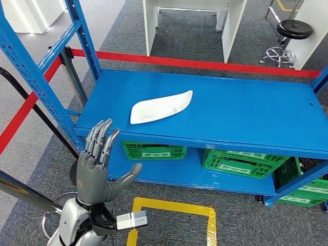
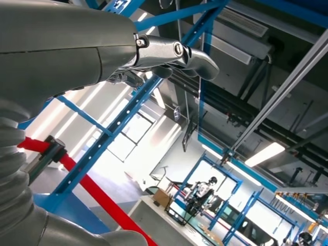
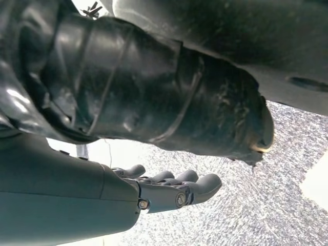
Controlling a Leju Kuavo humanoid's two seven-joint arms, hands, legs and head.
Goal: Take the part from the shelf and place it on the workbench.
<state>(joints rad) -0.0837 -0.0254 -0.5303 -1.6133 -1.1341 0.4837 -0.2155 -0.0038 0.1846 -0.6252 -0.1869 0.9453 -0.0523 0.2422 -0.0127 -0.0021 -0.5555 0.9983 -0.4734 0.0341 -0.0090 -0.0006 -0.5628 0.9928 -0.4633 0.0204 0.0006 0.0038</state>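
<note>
Left hand raised before the shelf

Left hand (image 1: 95, 164), lower left, fingers spread, empty; white part (image 1: 160, 107) lies on blue shelf (image 1: 247, 107), centre. Right hand (image 3: 170, 189) empty, fingers extended.

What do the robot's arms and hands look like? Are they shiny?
A bit shiny. The left hand is dark grey metal-looking, with jointed fingers and a thick thumb, on a silver arm. A small silver box sits by its wrist. The right hand is grey too, with smooth rounded fingertips and little round screws.
</note>
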